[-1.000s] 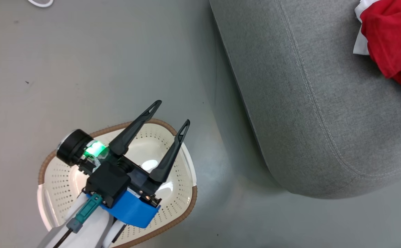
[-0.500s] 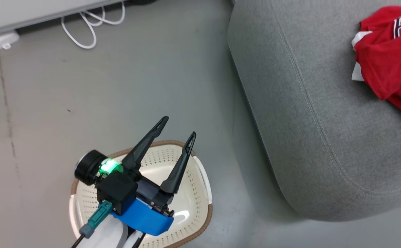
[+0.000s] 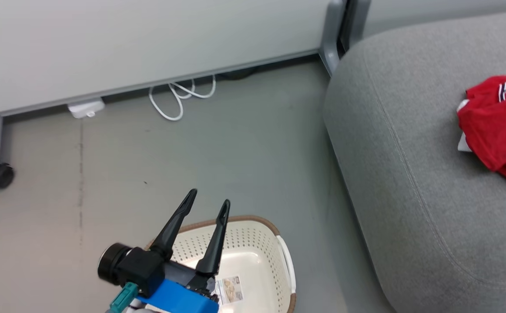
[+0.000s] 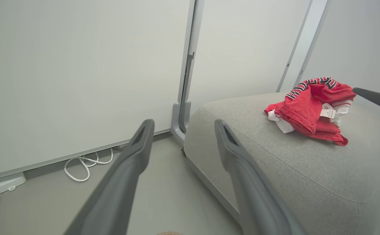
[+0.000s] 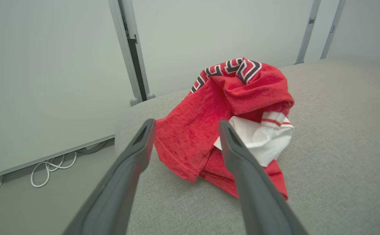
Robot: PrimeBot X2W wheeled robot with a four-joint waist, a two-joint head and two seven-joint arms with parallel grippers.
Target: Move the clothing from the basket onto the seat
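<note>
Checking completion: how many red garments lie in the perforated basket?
0. The cream-white perforated plastic basket holds a paper label, no fabric; the red clothing lies bunched on the grey fabric couch. The left gripper hides part of the basket floor.

Readable text: we find none. Dark block lettering on the clothing is folded over. We list a sticker in the basket and a white tag, both too small to read.

Left gripper: two long dark tapered fingers (slotted tips), black block and blue housing behind them, teal plug alongside.
</note>
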